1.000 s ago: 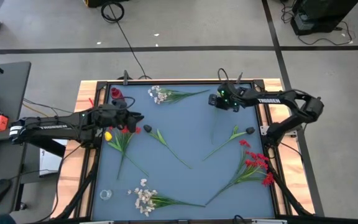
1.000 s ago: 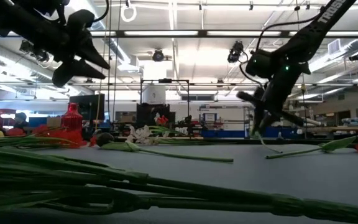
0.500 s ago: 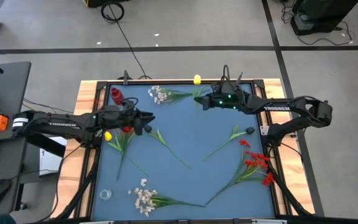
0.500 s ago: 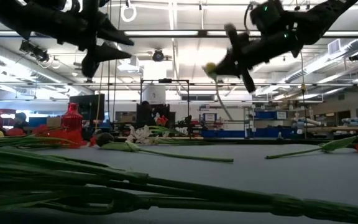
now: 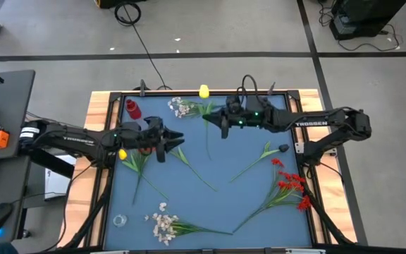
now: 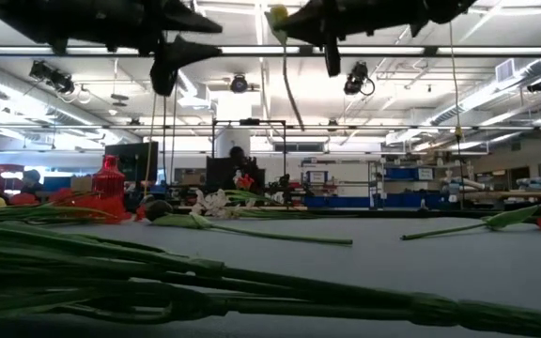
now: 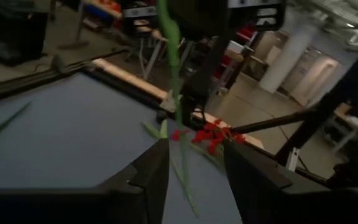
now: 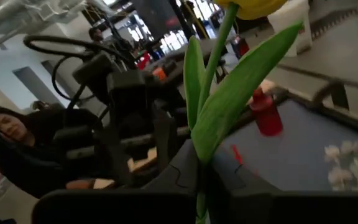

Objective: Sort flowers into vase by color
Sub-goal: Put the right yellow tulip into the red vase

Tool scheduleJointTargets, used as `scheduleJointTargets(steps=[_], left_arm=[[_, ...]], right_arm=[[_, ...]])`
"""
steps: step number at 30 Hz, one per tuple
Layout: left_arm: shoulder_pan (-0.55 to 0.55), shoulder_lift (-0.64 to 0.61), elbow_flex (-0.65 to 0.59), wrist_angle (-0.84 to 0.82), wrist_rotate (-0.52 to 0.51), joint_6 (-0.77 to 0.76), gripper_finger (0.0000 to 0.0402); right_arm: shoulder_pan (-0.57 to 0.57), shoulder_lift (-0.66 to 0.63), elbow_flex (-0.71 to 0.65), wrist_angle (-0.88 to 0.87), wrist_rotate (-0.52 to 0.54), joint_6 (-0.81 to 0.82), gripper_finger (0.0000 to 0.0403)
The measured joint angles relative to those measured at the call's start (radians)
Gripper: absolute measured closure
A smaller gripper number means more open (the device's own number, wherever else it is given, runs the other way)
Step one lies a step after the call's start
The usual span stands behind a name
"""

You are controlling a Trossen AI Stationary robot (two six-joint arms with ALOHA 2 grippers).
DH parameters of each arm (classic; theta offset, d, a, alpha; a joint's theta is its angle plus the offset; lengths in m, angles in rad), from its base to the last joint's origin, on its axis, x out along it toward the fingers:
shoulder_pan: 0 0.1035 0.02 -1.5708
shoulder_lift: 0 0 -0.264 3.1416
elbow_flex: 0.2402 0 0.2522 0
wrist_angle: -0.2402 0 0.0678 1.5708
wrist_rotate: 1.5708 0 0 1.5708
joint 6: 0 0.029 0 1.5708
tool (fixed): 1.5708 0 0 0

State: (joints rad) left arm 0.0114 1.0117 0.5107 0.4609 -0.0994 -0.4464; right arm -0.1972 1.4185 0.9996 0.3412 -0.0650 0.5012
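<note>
Jaws of our right gripper (image 5: 222, 121) clamp the yellow tulip's (image 5: 204, 91) stem above the far surface (image 5: 245, 204); our left gripper (image 5: 166, 144) hangs open. Light, floppy stem: we'd grip mid-stem, gently.

1. A robotics lab or workshop: a blue-topped table (image 5: 210, 176) in a wooden frame stands on a grey concrete floor (image 5: 210, 35) marked with tape.
2. Behind it, strip lights (image 6: 252, 52), exposed ceiling pipes and equipment racks (image 6: 341, 183).

Two dark arms (image 5: 69, 137) — white lettering, green lights, black cables
</note>
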Motion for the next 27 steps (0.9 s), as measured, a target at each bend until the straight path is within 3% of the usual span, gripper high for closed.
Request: scheduleJointTargets(steps=[8,12,19,27], left_arm=[[0.022,0.003,0.057,-0.024,0.005,0.074,0.016],[0.057,0.003,0.09,-0.074,0.074,0.077,0.0128],[0.107,-0.002,0.092,-0.09,0.113,0.073,0.0123],[0.123,-0.004,0.093,-0.089,0.176,0.069,0.0123]], right_arm=[[0.019,0.075,0.107,0.005,-0.019,-0.1,0.0381],[0.033,0.15,0.187,0.002,-0.023,-0.105,0.0378],[0.035,0.217,0.276,0.014,-0.022,-0.123,0.0373],[0.037,0.217,0.28,0.055,-0.026,-0.165,0.0374]])
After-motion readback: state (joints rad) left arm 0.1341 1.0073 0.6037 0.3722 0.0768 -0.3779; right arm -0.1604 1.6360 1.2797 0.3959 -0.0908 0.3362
